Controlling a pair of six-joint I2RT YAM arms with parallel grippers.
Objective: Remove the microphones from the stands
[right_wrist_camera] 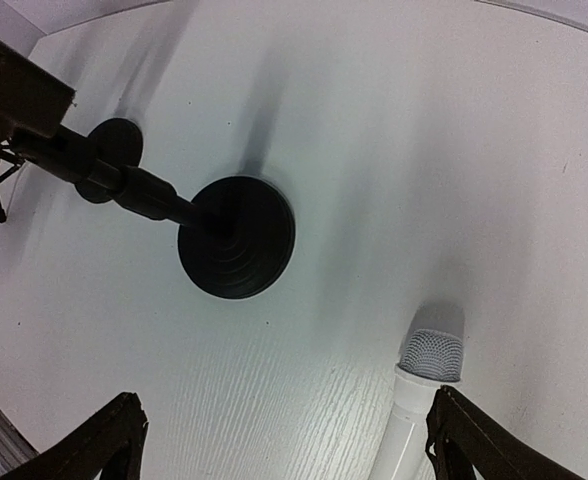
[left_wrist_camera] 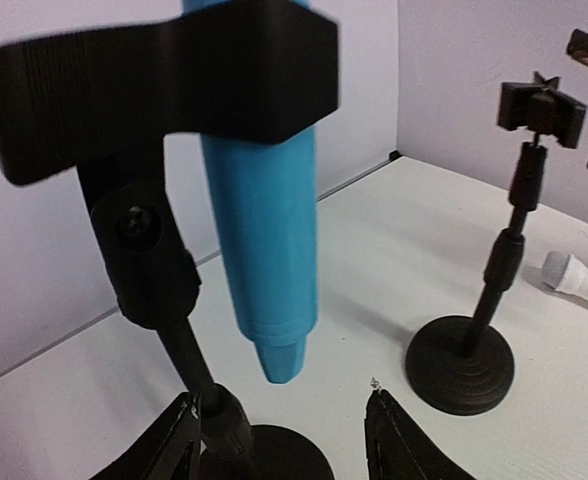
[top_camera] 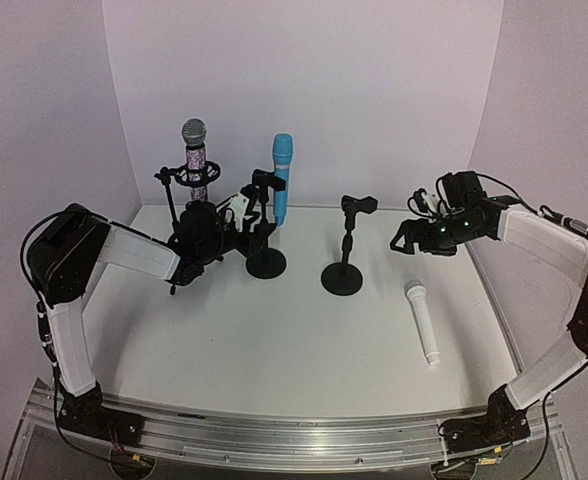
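Observation:
The blue microphone (top_camera: 282, 178) stands upright in the black clip of its stand (top_camera: 265, 262) at the back of the table. In the left wrist view the blue microphone (left_wrist_camera: 264, 230) hangs through the clip (left_wrist_camera: 174, 90), tail down. My left gripper (left_wrist_camera: 284, 435) is partly open at the stand's pole (left_wrist_camera: 189, 360). Its left finger lies against the pole's collar and its right finger (left_wrist_camera: 394, 440) stands apart. From above, my left gripper (top_camera: 242, 222) sits just left of that stand. My right gripper (top_camera: 422, 240) hovers open and holds nothing.
An empty black stand (top_camera: 343, 272) is right of the blue one. A white microphone (top_camera: 423, 322) lies flat at the right, below my right gripper (right_wrist_camera: 289, 440). A sparkly microphone (top_camera: 195, 160) sits in a tripod stand at the back left. Walls close in behind.

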